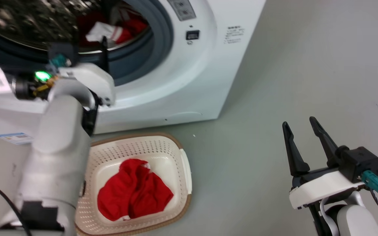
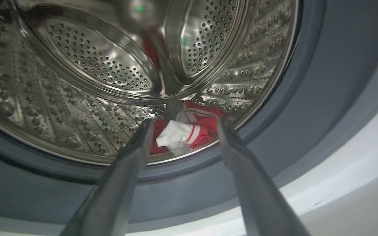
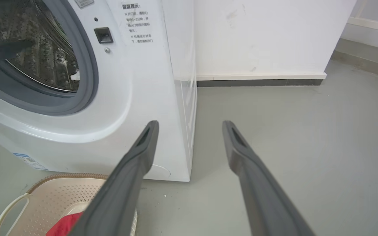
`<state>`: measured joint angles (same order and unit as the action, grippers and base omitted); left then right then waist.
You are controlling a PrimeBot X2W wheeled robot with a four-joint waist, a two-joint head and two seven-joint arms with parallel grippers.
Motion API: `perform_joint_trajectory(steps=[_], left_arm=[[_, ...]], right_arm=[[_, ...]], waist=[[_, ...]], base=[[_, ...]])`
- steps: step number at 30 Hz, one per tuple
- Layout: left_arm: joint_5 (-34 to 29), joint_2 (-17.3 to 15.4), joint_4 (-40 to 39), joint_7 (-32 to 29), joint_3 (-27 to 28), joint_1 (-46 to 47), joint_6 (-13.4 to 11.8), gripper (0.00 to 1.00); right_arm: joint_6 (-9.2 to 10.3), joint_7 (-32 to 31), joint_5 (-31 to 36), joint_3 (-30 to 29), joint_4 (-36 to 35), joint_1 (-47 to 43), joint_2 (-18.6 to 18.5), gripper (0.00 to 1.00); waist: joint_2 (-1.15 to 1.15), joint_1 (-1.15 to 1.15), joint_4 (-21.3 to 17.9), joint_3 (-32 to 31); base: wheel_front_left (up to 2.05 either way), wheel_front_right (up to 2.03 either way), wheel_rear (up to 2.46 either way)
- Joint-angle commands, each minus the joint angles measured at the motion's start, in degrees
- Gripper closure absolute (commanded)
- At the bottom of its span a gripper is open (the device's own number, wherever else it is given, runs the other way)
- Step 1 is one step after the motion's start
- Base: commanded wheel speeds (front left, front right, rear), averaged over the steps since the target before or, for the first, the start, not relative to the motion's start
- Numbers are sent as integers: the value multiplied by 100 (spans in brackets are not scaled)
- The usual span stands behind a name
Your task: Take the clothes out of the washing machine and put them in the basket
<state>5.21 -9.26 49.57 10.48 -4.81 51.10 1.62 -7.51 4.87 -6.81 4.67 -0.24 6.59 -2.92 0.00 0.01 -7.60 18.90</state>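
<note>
The washing machine [image 1: 189, 82] stands with its porthole open. Red and white clothes [image 2: 185, 132] lie at the bottom of the steel drum [image 2: 94, 62], also seen from the head as clothes [image 1: 110, 31]. My left gripper [image 2: 185, 124] is open at the porthole's lower rim, fingers pointing at that bundle and a little short of it. On the floor in front, the basket [image 1: 136, 136] holds one crumpled red garment [image 1: 133, 193]. My right gripper [image 1: 302, 126] is open and empty over the floor, right of the basket.
The grey rubber seal [image 2: 323, 82] rings the drum opening. My left forearm [image 1: 57, 147] overhangs the basket's left side. A white wall with a dark skirting [image 3: 261, 82] stands behind the machine. Grey floor [image 1: 290, 82] stretches to the right.
</note>
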Motion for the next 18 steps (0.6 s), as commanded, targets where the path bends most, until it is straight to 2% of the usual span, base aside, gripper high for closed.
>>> perform_joint_trajectory(steps=[1,10,18], left_arm=[[-5,-62,69,-52,25,143,38,0],[51,-758,1138,-1056,54,1641,243,0],[-35,-1251,1678,-1931,-58,2656,283,0]], right_arm=[[4,38,-23,19,2,114,9,0],[4,289,-203,347,216,479,11,0],[4,521,-420,649,441,746,14,0]], waist=[[0,-1,-281,318],[0,-1,-827,1127],[0,-1,-1180,1727]], base=[[0,0,0],[0,0,0],[0,0,0]])
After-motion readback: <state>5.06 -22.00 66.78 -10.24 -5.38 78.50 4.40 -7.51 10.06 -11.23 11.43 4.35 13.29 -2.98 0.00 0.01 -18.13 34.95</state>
